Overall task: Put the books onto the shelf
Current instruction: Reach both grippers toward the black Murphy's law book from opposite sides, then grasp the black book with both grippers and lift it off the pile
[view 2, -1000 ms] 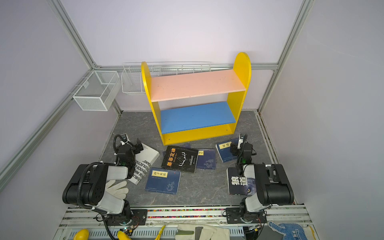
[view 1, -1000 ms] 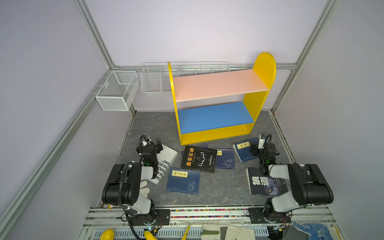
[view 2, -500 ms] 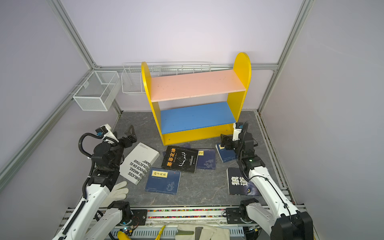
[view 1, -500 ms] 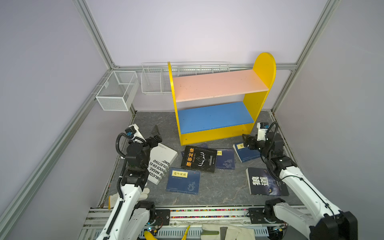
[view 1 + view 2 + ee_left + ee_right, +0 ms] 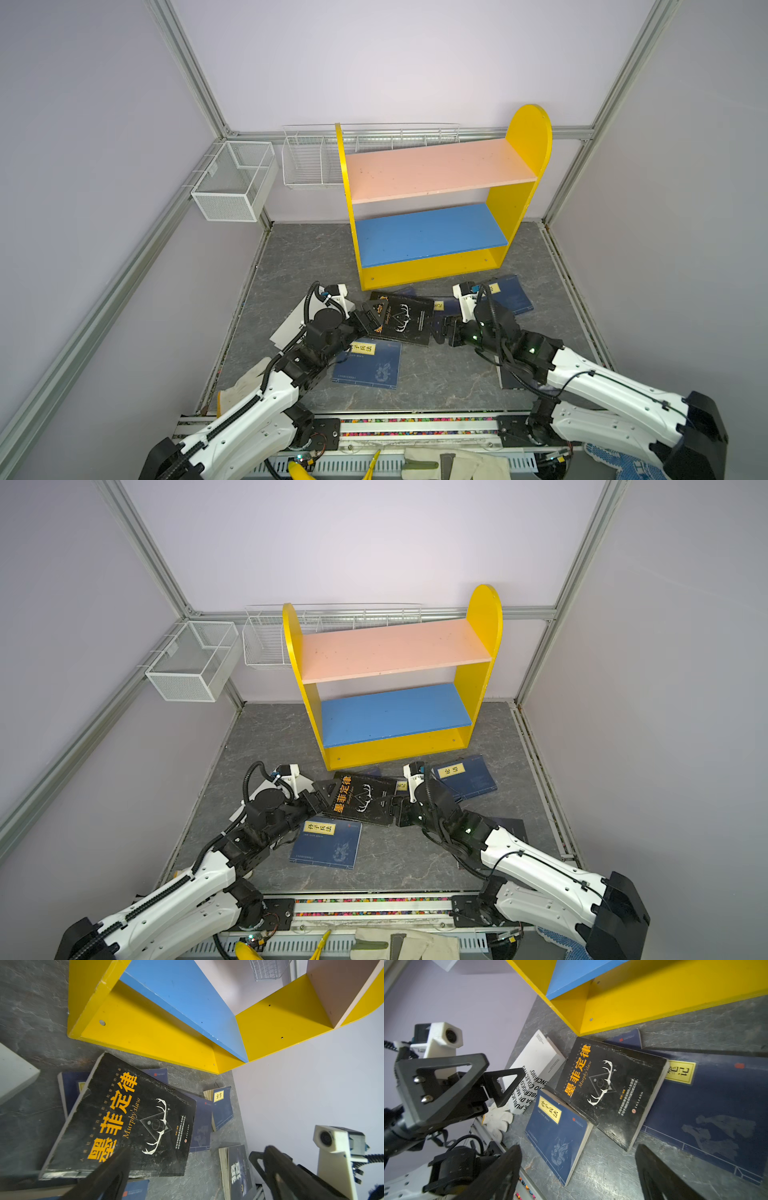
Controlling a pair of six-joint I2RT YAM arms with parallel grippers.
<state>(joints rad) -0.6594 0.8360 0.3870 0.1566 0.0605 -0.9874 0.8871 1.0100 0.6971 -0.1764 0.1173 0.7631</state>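
Where the black orange-titled paperback [image 5: 401, 318] lies before the yellow two-tier shelf [image 5: 432, 270], left gripper [image 5: 371, 318] and right gripper [image 5: 445, 332] flank it. Both wide, empty.

The black book [image 5: 124, 1118] reads "墨菲定律" in orange, with "Murphy'slaw". Yellow labels read "孙子兵法" on the nearest navy book [image 5: 556, 1136], "笔记" on the half-covered navy book [image 5: 716, 1109] and "论语" on the rightmost navy book [image 5: 467, 779]. The white book [image 5: 533, 1059] shows partial "PUBLIC", "COLEC".

The black book [image 5: 610, 1088] overlaps a navy book [image 5: 716, 1105]. Right of it, the right arm [image 5: 536, 864] covers most of the wolf book [image 5: 513, 827]; left, the left arm [image 5: 257, 409] hides part of the white book [image 5: 291, 322].
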